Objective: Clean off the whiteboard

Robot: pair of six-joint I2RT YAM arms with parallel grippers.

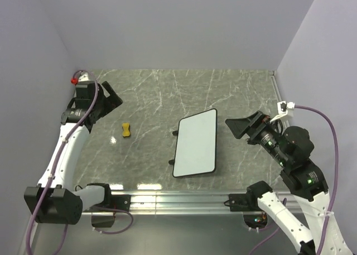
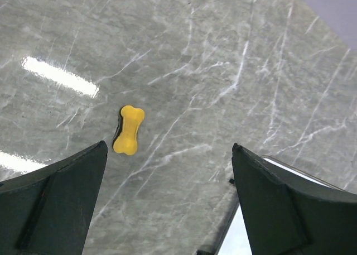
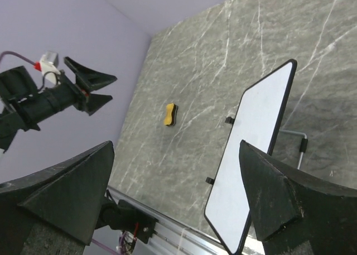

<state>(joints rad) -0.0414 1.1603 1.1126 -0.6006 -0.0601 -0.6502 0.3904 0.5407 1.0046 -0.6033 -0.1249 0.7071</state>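
The whiteboard (image 1: pixel 195 143) lies in the middle of the marble table, its white face bare of marks. In the right wrist view the whiteboard (image 3: pixel 254 149) shows its thin black rim and small black feet. A small yellow eraser (image 1: pixel 126 130) rests on the table to its left, apart from it. My left gripper (image 1: pixel 114 94) hovers open above and behind the eraser. From its wrist I see the eraser (image 2: pixel 129 130) beyond the left gripper (image 2: pixel 168 145) and a whiteboard corner (image 2: pixel 231 243) low right. My right gripper (image 1: pixel 231 128) is open beside the board's right edge, holding nothing.
A metal rail (image 1: pixel 178 199) runs along the table's near edge, carrying both arm bases. Lilac walls close in the left, back and right sides. A thin metal stand leg (image 3: pixel 301 140) shows behind the board. The left gripper (image 3: pixel 89 85) appears at the table's left side.
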